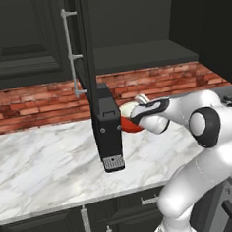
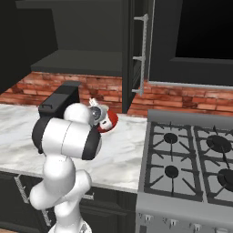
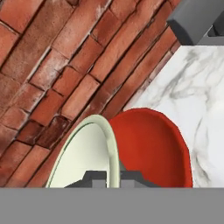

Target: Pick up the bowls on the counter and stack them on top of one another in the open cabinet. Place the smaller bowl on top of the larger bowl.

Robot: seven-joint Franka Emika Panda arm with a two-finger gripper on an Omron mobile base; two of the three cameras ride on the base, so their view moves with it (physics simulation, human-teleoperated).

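The smaller cream-white bowl (image 3: 83, 159) sits tilted right at my gripper (image 3: 113, 178), whose jaws are shut on the bowl's rim, one finger on each side. Behind it the larger red bowl (image 3: 153, 144) rests on the marble counter (image 3: 201, 96) near the brick wall. From the left base camera the cream-white bowl (image 1: 127, 108) shows just above the red bowl (image 1: 131, 126), with the gripper (image 1: 138, 104) against it. In the right base view the red bowl (image 2: 109, 121) peeks out beside the gripper (image 2: 94, 105). The open cabinet's shelf (image 1: 142, 54) is above, dark and bare.
A black boxy appliance (image 1: 108, 131) stands on the counter (image 1: 43, 163) just left of the bowls. The cabinet door hangs open edge-on with its silver bar handle (image 1: 71, 52). A gas stove (image 2: 191, 154) adjoins the counter on the right. Brick backsplash (image 1: 33, 102) runs behind.
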